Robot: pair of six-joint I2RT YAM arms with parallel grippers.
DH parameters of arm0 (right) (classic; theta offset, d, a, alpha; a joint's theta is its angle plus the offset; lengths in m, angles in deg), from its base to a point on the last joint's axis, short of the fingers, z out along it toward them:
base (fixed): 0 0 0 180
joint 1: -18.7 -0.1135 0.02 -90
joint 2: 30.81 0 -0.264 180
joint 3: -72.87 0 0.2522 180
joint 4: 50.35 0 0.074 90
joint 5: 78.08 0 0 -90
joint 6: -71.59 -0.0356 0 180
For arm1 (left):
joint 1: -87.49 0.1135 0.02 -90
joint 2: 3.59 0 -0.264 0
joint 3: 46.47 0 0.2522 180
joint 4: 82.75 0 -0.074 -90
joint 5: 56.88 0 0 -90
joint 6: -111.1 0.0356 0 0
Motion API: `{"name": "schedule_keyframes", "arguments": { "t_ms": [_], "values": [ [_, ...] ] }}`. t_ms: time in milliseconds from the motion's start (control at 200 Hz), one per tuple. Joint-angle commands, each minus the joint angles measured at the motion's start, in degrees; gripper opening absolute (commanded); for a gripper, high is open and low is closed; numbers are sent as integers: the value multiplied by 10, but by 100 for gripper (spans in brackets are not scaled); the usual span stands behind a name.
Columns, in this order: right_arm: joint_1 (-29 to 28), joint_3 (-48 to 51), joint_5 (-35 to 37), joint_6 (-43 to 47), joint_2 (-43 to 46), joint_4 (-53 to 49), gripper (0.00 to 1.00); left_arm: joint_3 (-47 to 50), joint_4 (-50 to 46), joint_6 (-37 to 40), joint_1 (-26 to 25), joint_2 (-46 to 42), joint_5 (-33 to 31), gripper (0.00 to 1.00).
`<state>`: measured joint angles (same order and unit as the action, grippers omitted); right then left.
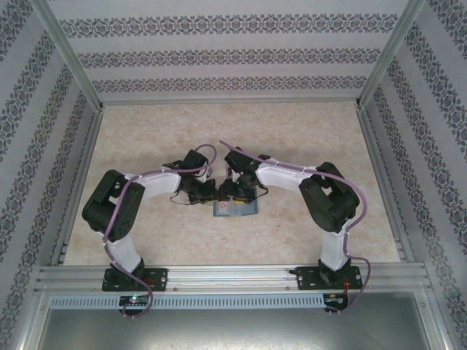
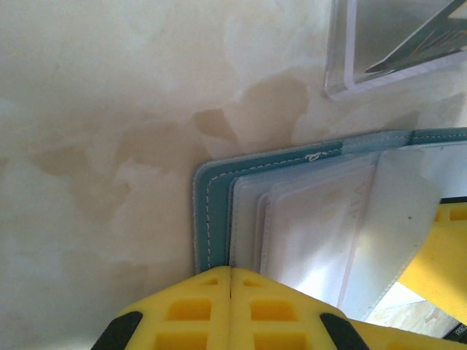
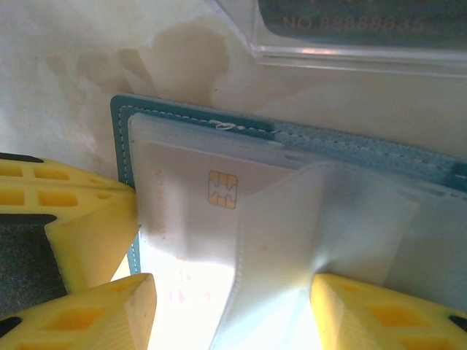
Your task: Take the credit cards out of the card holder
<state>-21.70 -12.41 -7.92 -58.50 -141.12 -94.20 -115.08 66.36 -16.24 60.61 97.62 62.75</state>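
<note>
The card holder (image 1: 235, 209) lies open and flat on the pale worktop (image 1: 219, 131), midway between the two arms. It is teal-blue with light stitching along its rim (image 3: 120, 124), and its inside carries translucent plastic sleeves (image 3: 343, 226). A pale credit card (image 3: 190, 197) with a gold chip sits in a sleeve; stacked card edges show near the holder's corner (image 2: 252, 219). A clear plastic piece (image 3: 328, 55) rests on the worktop just beyond the holder. The left fingers (image 2: 204, 306) are pressed together, tips at the holder's edge. The right fingers (image 3: 109, 313) are spread apart over the sleeves, pinching nothing.
</note>
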Motion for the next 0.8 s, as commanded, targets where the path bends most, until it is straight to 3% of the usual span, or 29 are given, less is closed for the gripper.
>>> {"name": "schedule_keyframes", "arguments": {
  "t_ms": [0, 120, 375, 799],
  "values": [
    [-4, 0, 28, 9, -24, -28, 61, 15, 5, -2, 3, -5, 1, 0],
    [-4, 0, 37, 8, -31, -29, 59, 17, 7, -3, 3, -6, 1, 0],
    [-4, 3, 41, 4, -21, -28, 40, 19, 8, -3, 3, -6, 1, 0],
    [-2, 9, 41, 6, 43, -39, 21, 12, 4, -2, 3, -5, 1, 0]
  ]
}}
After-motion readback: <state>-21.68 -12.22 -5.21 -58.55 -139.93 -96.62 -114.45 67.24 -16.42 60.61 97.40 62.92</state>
